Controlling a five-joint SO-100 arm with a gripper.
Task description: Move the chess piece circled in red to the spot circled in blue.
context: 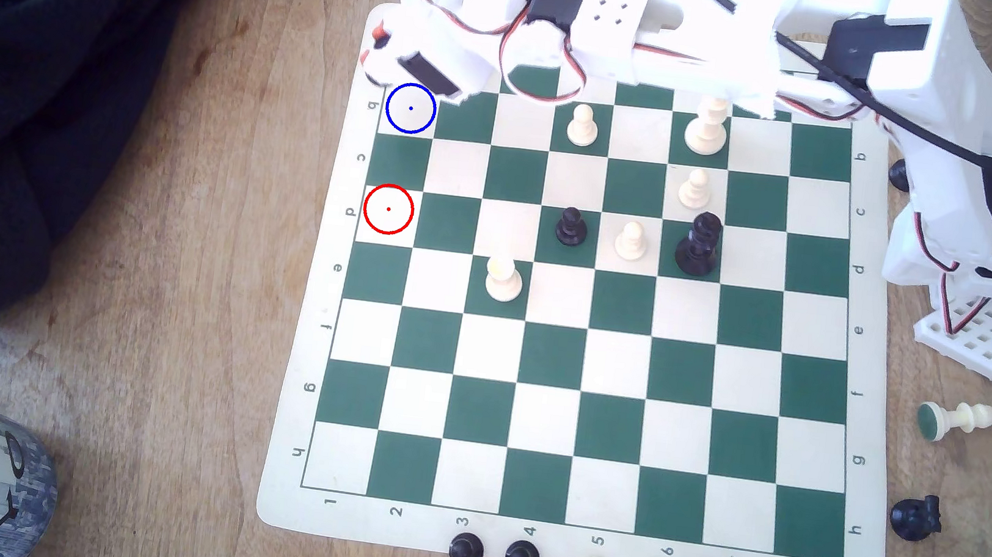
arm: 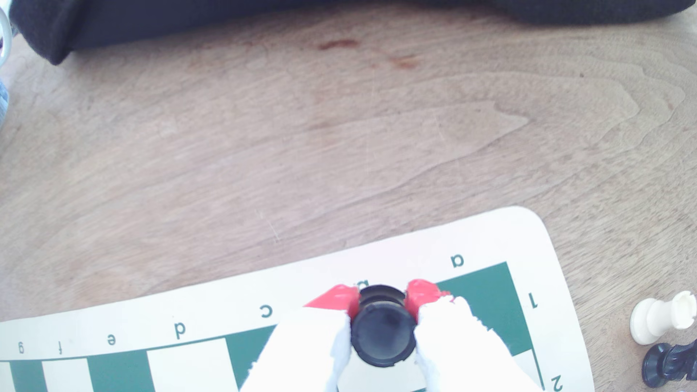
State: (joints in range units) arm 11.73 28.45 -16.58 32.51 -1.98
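Near the board's edge letters "a", "c", "d" — my gripper [arm: 381, 303] clamps the black rook [arm: 383, 335] between red-tipped fingers [arm: 420, 296].

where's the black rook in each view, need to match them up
Exterior view: the black rook itself is hidden; the gripper that carries it hangs at the board's top corner on the exterior view's left, just above the blue-circled square.
Wrist view: the black rook sits clamped between the red fingertips, seen from above, over the board edge near rows b and c.
Shared landmark: the printed row letter c on the board's margin.
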